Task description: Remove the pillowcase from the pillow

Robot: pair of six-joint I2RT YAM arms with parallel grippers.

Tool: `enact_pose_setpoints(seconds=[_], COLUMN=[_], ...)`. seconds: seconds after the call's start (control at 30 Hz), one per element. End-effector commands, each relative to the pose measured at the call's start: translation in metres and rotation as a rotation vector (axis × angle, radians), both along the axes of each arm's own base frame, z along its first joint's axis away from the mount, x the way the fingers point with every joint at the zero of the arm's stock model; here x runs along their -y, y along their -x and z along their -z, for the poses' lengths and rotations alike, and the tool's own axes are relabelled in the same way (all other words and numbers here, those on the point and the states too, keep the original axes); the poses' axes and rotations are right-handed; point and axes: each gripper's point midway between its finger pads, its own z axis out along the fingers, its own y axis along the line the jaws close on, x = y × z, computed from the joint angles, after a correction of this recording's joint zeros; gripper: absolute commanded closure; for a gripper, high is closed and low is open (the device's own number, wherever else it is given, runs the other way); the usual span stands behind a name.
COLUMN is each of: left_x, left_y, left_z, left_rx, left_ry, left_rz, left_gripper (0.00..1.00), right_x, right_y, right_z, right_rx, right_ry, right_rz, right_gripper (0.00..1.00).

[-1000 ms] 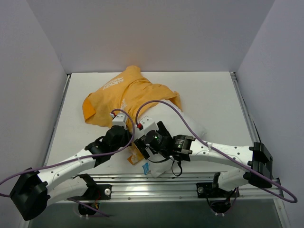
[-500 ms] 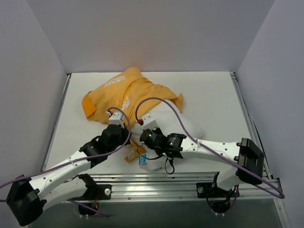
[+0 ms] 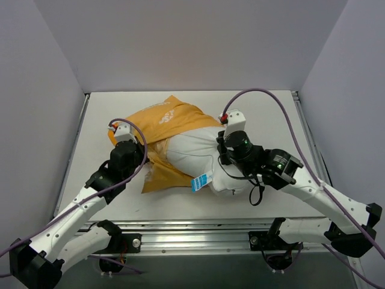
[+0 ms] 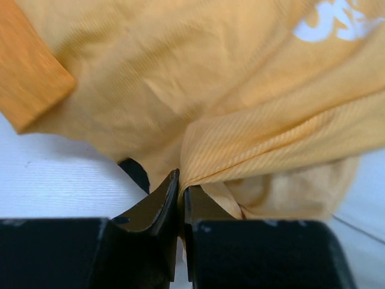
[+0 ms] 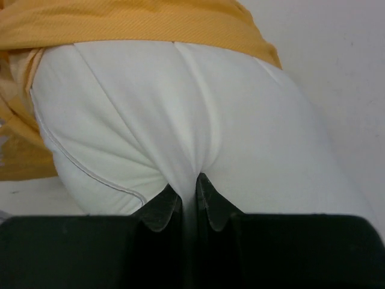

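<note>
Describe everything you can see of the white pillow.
The pillow is plump, plain white, of smooth cloth with a piped seam. It is held up off the table between the grippers, its left part inside the orange pillowcase, the right end bare. A small blue tag sits at its near edge. The right gripper pinches a fold of it.

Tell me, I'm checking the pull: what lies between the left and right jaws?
A bunched pillowcase edge, then the bare white pillow, clear in the top view.

Orange-yellow pillowcase [image 3: 180, 117] with white lettering, plain white pillow [image 3: 192, 150], blue tag [image 3: 201, 182].
</note>
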Motion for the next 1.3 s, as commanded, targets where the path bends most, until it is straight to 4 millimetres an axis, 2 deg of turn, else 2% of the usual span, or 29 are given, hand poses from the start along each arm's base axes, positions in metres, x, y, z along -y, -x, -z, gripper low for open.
enact_pose_setpoints(seconds=[0.0,0.07,0.1,0.13,0.23,0.33,0.5,0.6,0.63,0.7,0.73,0.77,0.8,0.83,0.9,0.93,0.97,1.03,1.07,1.17,1.2,1.27], left_x=[-0.058,-0.070,-0.075,-0.083,-0.097,-0.099,-0.085,-0.076,-0.072,-0.060,-0.058,-0.056,-0.053,-0.053,-0.051,-0.051,-0.050,-0.043,-0.040,-0.027,-0.022,-0.009], left_y=[-0.016,-0.019,-0.023,-0.024,-0.033,-0.045,-0.071,-0.079,-0.080,-0.078,-0.076,-0.071,-0.067,-0.062,-0.050,-0.044,-0.038,-0.028,-0.026,-0.021,-0.024,-0.030], left_z=[-0.010,-0.006,0.003,0.006,0.020,0.031,0.037,0.041,0.040,0.037,0.041,0.033,0.032,0.031,0.022,0.022,0.012,0.006,-0.004,-0.013,-0.025,-0.029], left_rx=[0.000,-0.030,-0.058,-0.071,-0.123,-0.157,-0.181,-0.201,-0.199,-0.203,-0.200,-0.180,-0.179,-0.182,-0.170,-0.184,-0.168,-0.182,-0.166,-0.176,-0.153,-0.147], left_ry=[-0.106,-0.101,-0.116,-0.127,-0.129,-0.125,-0.108,-0.095,-0.084,-0.045,-0.035,-0.013,0.001,0.004,0.017,0.007,0.015,0.002,0.009,-0.024,-0.029,-0.073], left_rz=[-0.256,-0.340,-0.377,-0.427,-0.532,-0.576,-0.550,-0.510,-0.491,-0.423,-0.403,-0.382,-0.356,-0.342,-0.296,-0.273,-0.250,-0.173,-0.143,-0.023,0.010,0.111], left_gripper=[0.87,0.89,0.89,0.89,0.90,0.90,0.90,0.89,0.87,0.83,0.77,0.75,0.72,0.70,0.63,0.56,0.46,0.33,0.21,0.13,0.11,0.11], right_x=[0.041,0.055,0.059,0.065,0.073,0.079,0.064,0.053,0.045,0.024,0.009,-0.004,-0.018,-0.031,-0.040,-0.045,-0.047,-0.050,-0.049,-0.040,-0.039,-0.026], right_y=[0.012,0.023,0.028,0.036,0.052,0.066,0.081,0.088,0.088,0.086,0.082,0.081,0.089,0.085,0.083,0.080,0.078,0.075,0.072,0.053,0.047,0.029], right_z=[-0.077,-0.102,-0.123,-0.136,-0.162,-0.169,-0.163,-0.162,-0.159,-0.134,-0.118,-0.094,-0.082,-0.072,-0.050,-0.040,-0.036,-0.029,-0.028,-0.016,-0.007,0.002], right_rx=[0.127,0.163,0.192,0.210,0.240,0.251,0.229,0.228,0.221,0.149,0.106,0.050,0.003,-0.023,-0.072,-0.096,-0.104,-0.119,-0.118,-0.108,-0.115,-0.115], right_ry=[-0.107,-0.160,-0.207,-0.240,-0.305,-0.334,-0.381,-0.414,-0.413,-0.376,-0.350,-0.316,-0.320,-0.320,-0.298,-0.271,-0.256,-0.224,-0.214,-0.162,-0.143,-0.121], right_rz=[0.045,0.037,0.030,0.005,-0.045,-0.091,-0.208,-0.279,-0.305,-0.358,-0.382,-0.411,-0.484,-0.500,-0.515,-0.515,-0.516,-0.523,-0.510,-0.417,-0.395,-0.305], right_gripper=[1.00,1.00,1.00,1.00,1.00,1.00,1.00,1.00,1.00,1.00,1.00,1.00,1.00,0.88,0.68,0.53,0.45,0.29,0.25,0.14,0.10,0.07])
